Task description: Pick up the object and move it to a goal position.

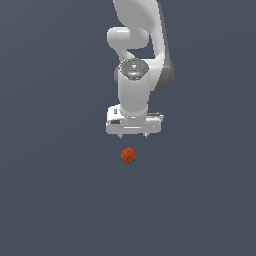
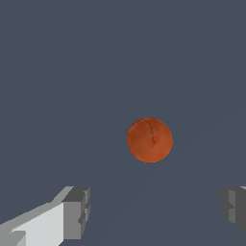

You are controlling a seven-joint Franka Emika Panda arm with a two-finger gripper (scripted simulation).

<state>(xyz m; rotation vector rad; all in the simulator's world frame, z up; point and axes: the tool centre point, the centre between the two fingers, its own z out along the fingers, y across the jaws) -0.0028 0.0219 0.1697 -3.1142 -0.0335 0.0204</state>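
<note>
Scene, big to small, all placed relative to the ball.

Floor (image 1: 45, 200): flat dark grey-blue surface, runs everywhere around the ball. No goal marker visible in either view, so I can't place the target.

Arm (image 1: 135, 85): white Panda, standing directly behind and above the ball in the exterior view, wrist pointing straight down.

Gripper (image 1: 133, 136): white hand block hanging just above the ball, apart from it, nothing touching. Jaws spread wide and empty. In the wrist view the two grey fingertips (image 2: 77, 211) sit far apart with the ball showing between their lines but ahead of them, not yet inside the gap.

Ball (image 1: 128, 155): small orange-red sphere, mottled, resting alone on the floor. Much narrower than the gripper opening. In the wrist view (image 2: 149, 139) it sits roughly midway between the fingers, maybe slightly toward one side.

Key relation: ball lies below the hand and, judging from the wrist view, a bit forward of the finger plane. It's a sphere, so no long axis and finger yaw doesn't matter. My read is the next move needs a small lateral correction, then a straight descent until the pads straddle it.

Obstacles: none seen near the ball. Main risk, I'd guess, is nudging it on the way down, since it will roll.
</note>
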